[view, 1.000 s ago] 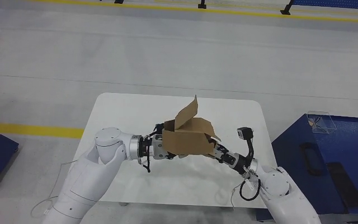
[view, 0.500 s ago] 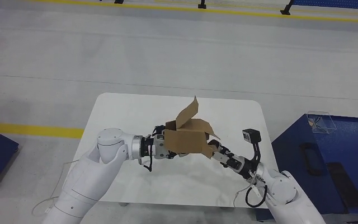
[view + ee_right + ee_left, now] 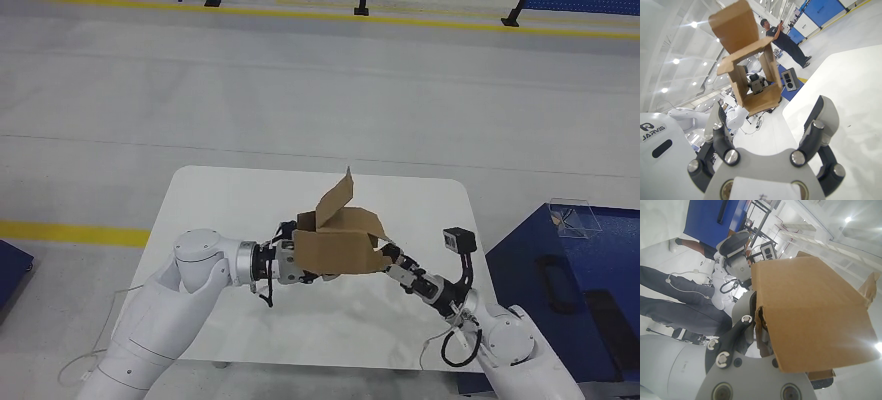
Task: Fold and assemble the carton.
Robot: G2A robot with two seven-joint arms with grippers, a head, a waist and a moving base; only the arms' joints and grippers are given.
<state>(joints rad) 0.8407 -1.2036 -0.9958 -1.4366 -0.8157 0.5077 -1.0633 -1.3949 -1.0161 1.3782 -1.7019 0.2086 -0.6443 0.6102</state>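
Top view: left tool (image 3: 296,263) clamps one end of the brown open-flapped cardboard carton (image 3: 338,250) above the white surface (image 3: 215,200), while right tool (image 3: 388,260) gapes open just beside the other end.

There is one carton (image 3: 335,252), and it hangs between the jaws. There are two pairs of jaws: the left jaws clamp the carton, the right jaws are spread, near it. One counter (image 3: 220,200) lies below both pairs. One cabinet (image 3: 540,285) stands beyond the right jaws, with one clear box (image 3: 570,215) on it.
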